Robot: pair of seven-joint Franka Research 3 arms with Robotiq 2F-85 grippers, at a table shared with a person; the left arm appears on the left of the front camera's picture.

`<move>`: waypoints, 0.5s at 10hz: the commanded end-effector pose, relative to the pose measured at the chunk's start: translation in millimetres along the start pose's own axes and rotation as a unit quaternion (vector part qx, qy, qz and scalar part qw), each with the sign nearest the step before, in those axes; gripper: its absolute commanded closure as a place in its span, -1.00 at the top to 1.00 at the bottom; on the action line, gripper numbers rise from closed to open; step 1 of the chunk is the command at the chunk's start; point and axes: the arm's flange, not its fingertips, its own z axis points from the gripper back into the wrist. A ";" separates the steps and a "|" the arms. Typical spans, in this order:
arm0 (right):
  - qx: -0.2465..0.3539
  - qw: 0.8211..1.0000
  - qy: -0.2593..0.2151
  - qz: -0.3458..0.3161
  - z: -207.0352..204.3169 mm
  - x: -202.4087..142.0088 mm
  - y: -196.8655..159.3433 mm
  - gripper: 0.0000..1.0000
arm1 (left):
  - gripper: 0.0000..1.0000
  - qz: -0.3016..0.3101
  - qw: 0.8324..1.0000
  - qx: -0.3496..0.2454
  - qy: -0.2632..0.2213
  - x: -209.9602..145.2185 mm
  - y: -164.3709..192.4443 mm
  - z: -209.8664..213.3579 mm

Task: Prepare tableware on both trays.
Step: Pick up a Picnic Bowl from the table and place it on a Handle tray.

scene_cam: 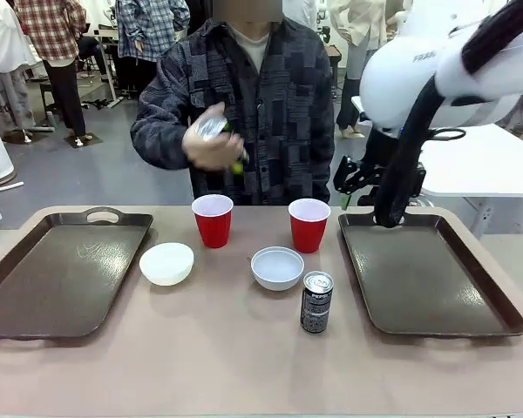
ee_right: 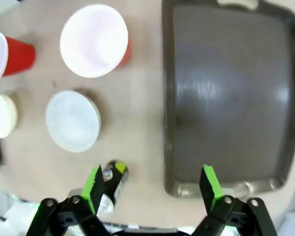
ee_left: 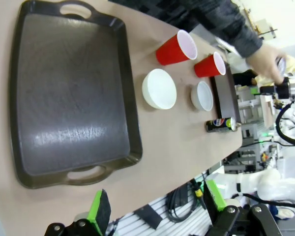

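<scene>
Two dark brown trays lie on the table, the left tray (scene_cam: pixel 17 261) and the right tray (scene_cam: pixel 497 300), both bare. Between them stand two red cups (scene_cam: pixel 213 219) (scene_cam: pixel 309 224), two white bowls (scene_cam: pixel 166 263) (scene_cam: pixel 277 267) and a black Pepsi can (scene_cam: pixel 316 301). The person's hand (scene_cam: pixel 213 144) holds a blurred can (scene_cam: pixel 209 128) above the table's far side. My right gripper (scene_cam: pixel 349 187) (ee_right: pixel 152 183) hangs open and holds nothing, high over the right tray's (ee_right: pixel 167 123) far left corner. My left gripper (ee_left: pixel 157 204) is open and holds nothing, well off from the left tray (ee_left: pixel 132 123).
The person stands at the far edge, behind the cups. Bare tabletop (scene_cam: pixel 227 357) runs along the near side, in front of the bowls and the can. My right arm's white link and black cable (scene_cam: pixel 410 157) hang over the right tray's far end.
</scene>
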 end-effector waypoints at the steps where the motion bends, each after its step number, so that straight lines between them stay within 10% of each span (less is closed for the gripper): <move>1: 0.017 1.000 -0.010 -0.005 -7.2 9.3 3.0 1.00 | 1.00 0.000 1.000 -0.002 -0.003 0.3 1.0 0.8; 5: 0.007 1.000 -0.003 0.001 -8.4 6.1 2.3 1.00 | 1.00 0.000 1.000 -0.002 -0.003 0.3 1.0 0.8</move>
